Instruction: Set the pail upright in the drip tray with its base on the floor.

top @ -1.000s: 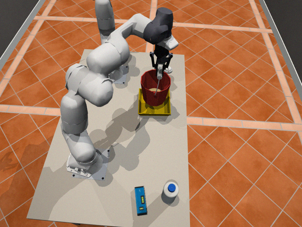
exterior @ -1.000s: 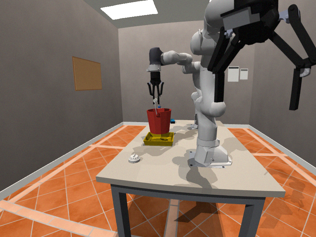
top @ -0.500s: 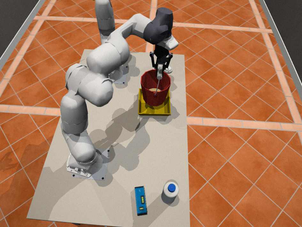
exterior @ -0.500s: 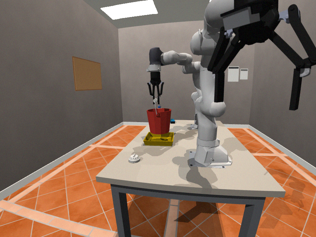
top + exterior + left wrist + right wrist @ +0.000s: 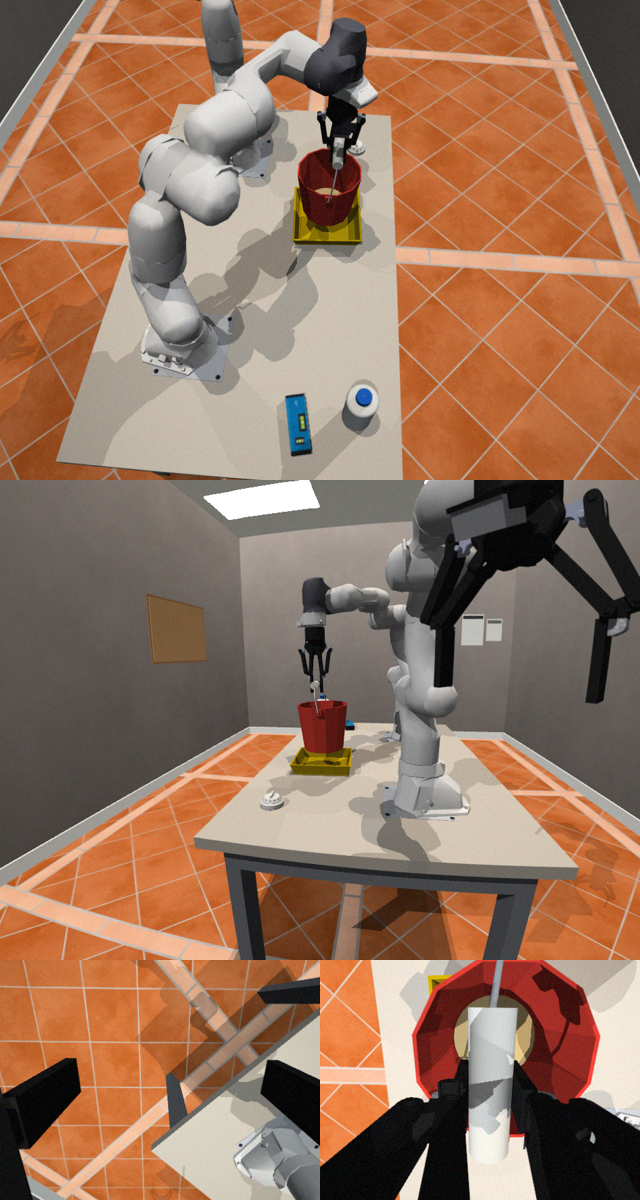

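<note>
The red pail hangs upright from its raised bail, over the yellow drip tray. In the exterior view its base shows above the tray's floor, towards the tray's far side, with a shadow beneath; the exact gap is hard to judge. My right gripper is shut on the pail's white handle grip. My left gripper is open and empty, high up, away from pail and tray.
A white dial stands on the table beyond the tray in the top view. A white bottle with a blue cap and a blue spirit level lie towards the table's opposite end. Both arm bases stand along one long side.
</note>
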`<state>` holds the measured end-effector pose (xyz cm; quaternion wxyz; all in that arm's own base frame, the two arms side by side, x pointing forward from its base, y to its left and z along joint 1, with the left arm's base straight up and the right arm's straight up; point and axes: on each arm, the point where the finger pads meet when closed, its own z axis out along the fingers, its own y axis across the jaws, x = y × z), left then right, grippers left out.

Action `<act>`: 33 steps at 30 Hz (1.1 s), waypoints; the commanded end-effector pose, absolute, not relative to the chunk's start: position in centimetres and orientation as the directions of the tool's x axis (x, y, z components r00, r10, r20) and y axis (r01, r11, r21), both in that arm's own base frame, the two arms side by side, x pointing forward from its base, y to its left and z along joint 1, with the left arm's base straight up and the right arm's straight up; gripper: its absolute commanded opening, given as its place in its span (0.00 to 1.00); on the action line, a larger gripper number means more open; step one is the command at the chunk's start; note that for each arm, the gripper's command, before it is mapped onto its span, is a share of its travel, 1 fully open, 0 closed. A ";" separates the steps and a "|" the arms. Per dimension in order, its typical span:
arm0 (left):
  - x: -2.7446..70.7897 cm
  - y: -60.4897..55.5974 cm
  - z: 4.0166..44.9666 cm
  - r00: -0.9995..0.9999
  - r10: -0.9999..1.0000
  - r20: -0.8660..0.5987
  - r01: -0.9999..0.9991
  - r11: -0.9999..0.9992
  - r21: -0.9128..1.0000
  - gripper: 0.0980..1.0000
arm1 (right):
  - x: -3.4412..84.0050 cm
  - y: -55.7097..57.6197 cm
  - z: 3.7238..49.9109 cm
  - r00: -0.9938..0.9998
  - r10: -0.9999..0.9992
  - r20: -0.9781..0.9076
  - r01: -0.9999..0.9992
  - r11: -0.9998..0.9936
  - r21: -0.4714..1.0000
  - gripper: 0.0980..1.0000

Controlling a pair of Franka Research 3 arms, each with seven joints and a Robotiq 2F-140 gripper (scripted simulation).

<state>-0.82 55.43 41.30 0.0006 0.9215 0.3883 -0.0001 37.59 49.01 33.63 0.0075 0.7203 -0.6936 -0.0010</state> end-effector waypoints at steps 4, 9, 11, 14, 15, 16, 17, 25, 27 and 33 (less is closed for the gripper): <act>-0.8 55.4 41.3 0.697 0.717 0.000 0.717 -0.697 0.000 1.00 | 37.9 49.2 33.8 0.034 -0.999 0.000 -0.999 -0.034 0.000 0.00; -0.8 55.4 41.3 0.697 0.717 0.000 0.717 -0.697 0.000 1.00 | 37.9 49.2 33.4 0.034 -0.999 0.000 -0.999 -0.034 0.000 0.00; -0.8 55.4 41.3 0.697 0.717 0.000 0.717 -0.697 0.000 1.00 | 37.9 49.2 33.2 0.034 -0.999 0.000 -0.999 -0.034 0.000 0.00; -0.8 55.4 41.3 0.697 0.717 0.000 0.717 -0.697 0.000 1.00 | 37.9 49.2 33.1 0.034 -0.999 0.000 -0.999 -0.034 0.000 0.00; -0.8 55.4 41.3 0.697 0.717 0.000 0.717 -0.697 0.000 1.00 | 37.9 49.2 33.0 0.034 -0.999 0.000 -0.999 -0.034 0.000 0.00; -0.8 55.4 41.3 0.697 0.717 0.000 0.717 -0.697 0.000 1.00 | 37.9 49.2 32.9 0.034 -0.999 0.000 -0.999 -0.034 0.000 0.00; -0.8 55.4 41.3 0.697 0.717 0.000 0.717 -0.697 0.000 1.00 | 37.9 49.2 32.8 0.034 -0.999 0.000 -0.999 -0.034 0.000 0.00; -0.8 55.4 41.3 0.697 0.717 0.000 0.717 -0.697 0.000 1.00 | 37.9 49.2 32.0 0.034 -0.999 0.000 -0.999 -0.034 0.000 0.00; -0.8 55.4 41.3 0.697 0.717 0.000 0.717 -0.697 0.000 1.00 | 37.9 49.2 31.8 0.034 -0.999 0.000 -0.999 -0.034 0.000 0.00; -0.8 55.4 41.3 0.697 0.717 0.000 0.717 -0.697 0.000 1.00 | 37.9 49.3 31.3 0.034 -0.999 0.000 -0.999 -0.034 0.000 0.00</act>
